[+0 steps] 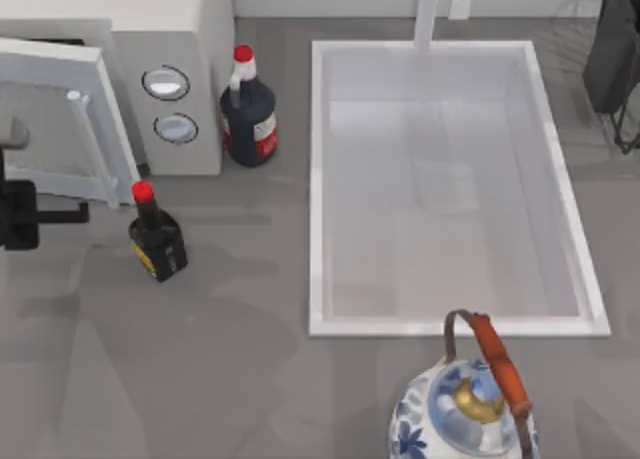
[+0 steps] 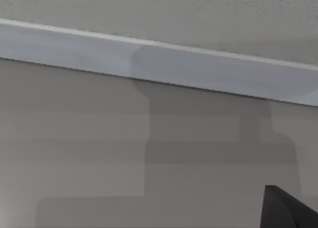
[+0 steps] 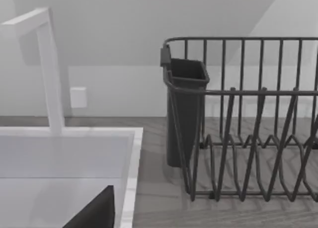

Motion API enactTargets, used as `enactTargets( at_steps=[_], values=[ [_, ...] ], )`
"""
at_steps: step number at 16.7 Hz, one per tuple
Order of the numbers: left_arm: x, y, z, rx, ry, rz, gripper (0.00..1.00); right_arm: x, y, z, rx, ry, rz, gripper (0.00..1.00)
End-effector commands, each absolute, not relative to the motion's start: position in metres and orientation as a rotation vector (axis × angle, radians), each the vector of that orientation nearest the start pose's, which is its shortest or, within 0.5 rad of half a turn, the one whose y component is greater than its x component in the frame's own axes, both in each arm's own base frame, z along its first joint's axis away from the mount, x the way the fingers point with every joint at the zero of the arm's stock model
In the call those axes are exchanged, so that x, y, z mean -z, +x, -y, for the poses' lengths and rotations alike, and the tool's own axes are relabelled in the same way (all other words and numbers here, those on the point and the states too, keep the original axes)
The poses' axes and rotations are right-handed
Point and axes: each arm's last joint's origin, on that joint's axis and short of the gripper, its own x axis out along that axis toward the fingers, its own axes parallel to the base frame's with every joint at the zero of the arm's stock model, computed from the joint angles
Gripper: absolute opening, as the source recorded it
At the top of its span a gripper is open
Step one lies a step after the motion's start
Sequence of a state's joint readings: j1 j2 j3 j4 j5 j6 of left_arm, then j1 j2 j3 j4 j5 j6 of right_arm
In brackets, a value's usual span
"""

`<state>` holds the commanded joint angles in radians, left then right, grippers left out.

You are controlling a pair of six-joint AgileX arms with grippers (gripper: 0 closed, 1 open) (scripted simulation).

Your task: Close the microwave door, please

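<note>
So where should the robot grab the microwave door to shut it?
Probably best by the slim white bar handle on the microwave door, near its free edge. The door stands swung open from the microwave, and the left gripper is already beside it at the table's left, so coming from the front and pushing it back looks easiest.

The left gripper point(image 1: 70, 214) sits at the nine o'clock edge of the top view, its dark fingers point(image 1: 62, 215) reaching level toward three o'clock; the dish rack point(image 1: 612, 49) is at about two o'clock, near the corner.
</note>
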<state>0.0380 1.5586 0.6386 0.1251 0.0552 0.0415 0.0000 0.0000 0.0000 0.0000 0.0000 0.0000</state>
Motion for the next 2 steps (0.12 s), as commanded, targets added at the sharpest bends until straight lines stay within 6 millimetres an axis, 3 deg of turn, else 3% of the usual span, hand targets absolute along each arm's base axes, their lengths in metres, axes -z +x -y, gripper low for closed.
enactTargets(
  at_steps=[2],
  values=[
    [-0.1342,0.2901,-0.0096,0.024,-0.006,-0.789,0.00,-0.1600,0.1057,0.0012,0.000,0.000,0.000,1.00]
  ],
)
